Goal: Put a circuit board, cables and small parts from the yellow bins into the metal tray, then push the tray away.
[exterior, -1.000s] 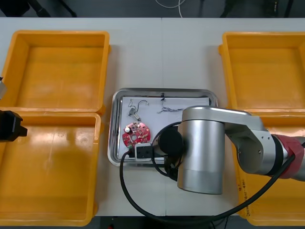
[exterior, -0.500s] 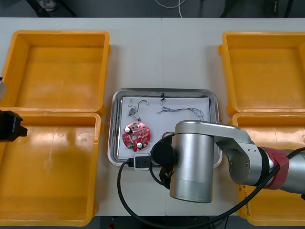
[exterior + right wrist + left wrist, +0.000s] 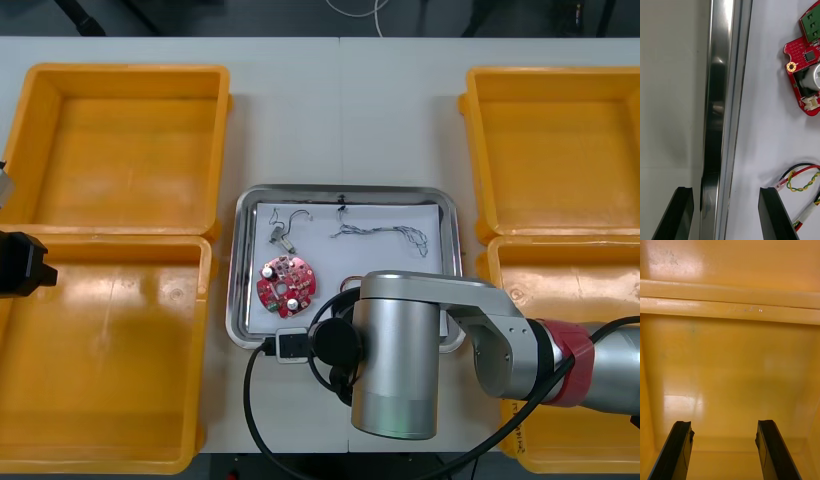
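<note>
Right fingers [image 3: 681, 210] wide astride the metal tray [image 3: 720, 112] rim; left fingers [image 3: 679, 450] wide over a yellow bin [image 3: 730, 363]

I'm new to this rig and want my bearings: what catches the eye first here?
The big silver right arm covers the near edge of the metal tray, its right hand open astride that rim. Inside, a round red circuit board stands out on white. The left hand hangs open over a yellow bin.

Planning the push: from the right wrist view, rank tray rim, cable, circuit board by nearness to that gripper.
1. Shiny metal tray rim, between the right gripper's fingers.
2. Red and yellow twisted cable, beside one finger.
3. Round red circuit board, farthest.
</note>
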Tool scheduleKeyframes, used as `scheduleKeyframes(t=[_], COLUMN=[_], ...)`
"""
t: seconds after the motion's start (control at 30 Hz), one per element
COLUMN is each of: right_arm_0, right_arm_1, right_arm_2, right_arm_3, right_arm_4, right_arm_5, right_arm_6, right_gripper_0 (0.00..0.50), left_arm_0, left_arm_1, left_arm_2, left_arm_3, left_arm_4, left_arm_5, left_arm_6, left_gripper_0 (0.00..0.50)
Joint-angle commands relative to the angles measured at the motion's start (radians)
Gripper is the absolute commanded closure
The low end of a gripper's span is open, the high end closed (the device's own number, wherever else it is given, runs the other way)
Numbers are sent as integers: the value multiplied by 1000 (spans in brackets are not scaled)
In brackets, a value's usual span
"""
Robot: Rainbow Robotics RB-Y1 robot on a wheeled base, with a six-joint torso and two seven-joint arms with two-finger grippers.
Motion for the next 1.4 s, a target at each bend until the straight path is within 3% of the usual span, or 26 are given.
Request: scheduleKeyframes(t=[0.03, 0.07, 0.17, 0.2, 0.27, 0.57, 1.4], right_arm_0=[11, 11, 11, 11, 11, 9, -49], right_arm_1=[18, 18, 18, 18, 18, 18, 3], right_arm_2=[27, 30, 30, 30, 30, 30, 24], right_arm_3=[-10, -10, -10, -10, -10, -10, -2], right_arm_4=[26, 34, 39, 39, 40, 45, 57], right_arm_5=[-14, -14, -13, -13, -14, -13, -13], right_arm_6=[-20, -22, -31, -31, -37, -48, -92], right_gripper_0=[12, 122, 271, 287, 384, 500, 500], left_arm_0=[17, 17, 17, 17, 17, 17, 17], left_arm_1=[43, 43, 43, 43, 43, 43, 43], left_arm_2=[10, 10, 10, 10, 10, 10, 10], left_arm_3=[-33, -33, -33, -33, -33, -33, -33], left_arm_4=[7, 7, 7, 7, 7, 7, 7], left_arm_5=[6, 6, 6, 6, 6, 6, 6], left_arm_6=[-85, -85, -85, -85, -85, -85, -85], left_gripper_0=[0, 0, 0, 0, 0, 0, 0])
